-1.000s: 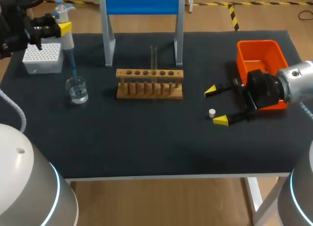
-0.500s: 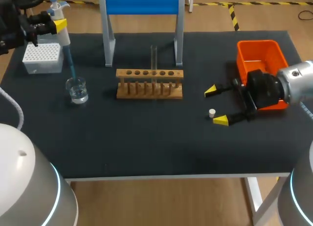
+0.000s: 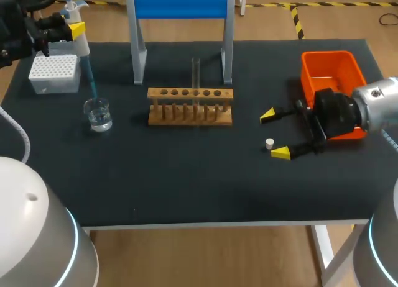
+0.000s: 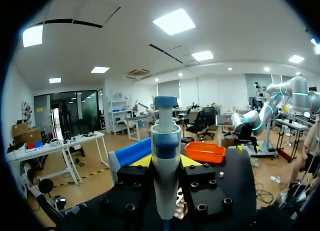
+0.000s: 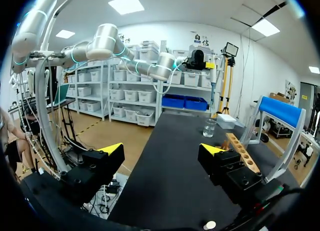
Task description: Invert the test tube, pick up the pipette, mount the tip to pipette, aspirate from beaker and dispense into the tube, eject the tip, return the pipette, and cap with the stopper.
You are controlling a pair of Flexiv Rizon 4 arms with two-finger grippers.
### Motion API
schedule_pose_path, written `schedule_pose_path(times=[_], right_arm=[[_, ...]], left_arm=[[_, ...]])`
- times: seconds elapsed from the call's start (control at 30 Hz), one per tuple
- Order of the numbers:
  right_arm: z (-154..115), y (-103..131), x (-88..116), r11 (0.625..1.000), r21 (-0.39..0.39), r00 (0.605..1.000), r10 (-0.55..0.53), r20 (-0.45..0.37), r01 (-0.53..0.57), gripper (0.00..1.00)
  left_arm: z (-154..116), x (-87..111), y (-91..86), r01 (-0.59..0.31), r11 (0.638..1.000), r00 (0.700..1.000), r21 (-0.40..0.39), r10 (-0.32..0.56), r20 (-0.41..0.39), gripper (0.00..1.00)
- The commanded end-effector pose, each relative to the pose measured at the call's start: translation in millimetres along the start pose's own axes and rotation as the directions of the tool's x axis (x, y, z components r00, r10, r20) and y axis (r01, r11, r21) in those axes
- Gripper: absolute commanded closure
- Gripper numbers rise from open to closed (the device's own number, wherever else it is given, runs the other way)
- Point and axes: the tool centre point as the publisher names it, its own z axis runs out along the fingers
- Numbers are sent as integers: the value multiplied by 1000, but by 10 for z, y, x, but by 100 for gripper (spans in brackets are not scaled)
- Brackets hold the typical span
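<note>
My left gripper (image 3: 69,31) is shut on the white pipette (image 3: 79,43) at the table's far left. The pipette's teal tip (image 3: 89,79) points down, its end just over the glass beaker (image 3: 99,115) of clear liquid. In the left wrist view the pipette (image 4: 166,161) stands upright between the fingers. A clear test tube (image 3: 195,76) stands upright in the wooden rack (image 3: 190,105). My right gripper (image 3: 275,133) lies open at the right, with the small white stopper (image 3: 269,143) on the mat between its fingers, near the nearer one; the stopper (image 5: 209,224) also shows under the right gripper (image 5: 161,151).
A white tip box (image 3: 55,72) sits behind the beaker at the far left. A blue-topped stand (image 3: 180,4) rises behind the rack. An orange bin (image 3: 329,76) stands at the right, just behind my right wrist.
My left arm has moved the pipette a little to the left. The right arm has not moved.
</note>
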Motion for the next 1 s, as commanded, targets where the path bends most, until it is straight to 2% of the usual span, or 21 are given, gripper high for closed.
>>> schedule_pose_path(times=[0.03, 0.7, 0.83, 1.0], right_arm=[[-13, 7, 9, 1000, 1, 1000, 0, -1, 0, 0], [-13, 7, 9, 1000, 1, 1000, 0, -1, 0, 0], [205, 86, 31, 996, 89, 999, -18, 26, 16, 0], [455, 170, 22, 991, 131, 998, -9, 55, 2, 0]], left_arm=[[9, -2, 3, -1, 1000, 1000, 0, 1, 2, 100], [9, -2, 3, -1, 1000, 1000, 0, 1, 2, 100], [9, -2, 3, -1, 1000, 1000, 0, 1, 2, 100], [9, -2, 3, -1, 1000, 1000, 0, 1, 2, 100]])
